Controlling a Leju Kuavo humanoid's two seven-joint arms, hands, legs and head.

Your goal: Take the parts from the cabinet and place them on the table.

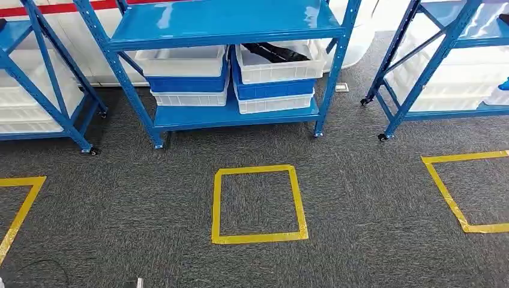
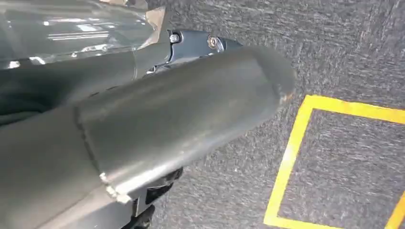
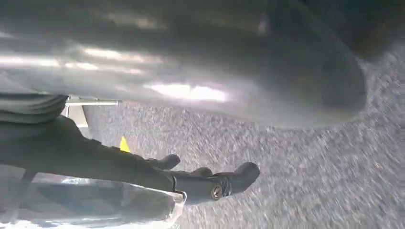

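Note:
A blue cabinet rack (image 1: 231,115) stands straight ahead in the head view. On its low shelf are two stacks of white and blue bins. The top white bin (image 1: 282,71) of the right stack holds a long black part (image 1: 273,52). The top white bin (image 1: 180,62) of the left stack looks empty from here. My left hand (image 2: 181,109) hangs over the grey carpet, its thick thumb across the wrist view, holding nothing. My right hand (image 3: 143,167) also hangs over the carpet with its dark fingers (image 3: 234,180) stretched out and nothing in them.
More blue racks with white bins stand at the left (image 1: 42,102) and the right (image 1: 444,84), all on small wheels. A yellow tape square (image 1: 258,204) marks the carpet in front of the middle rack. Other tape squares lie at the left (image 1: 18,210) and right (image 1: 456,192).

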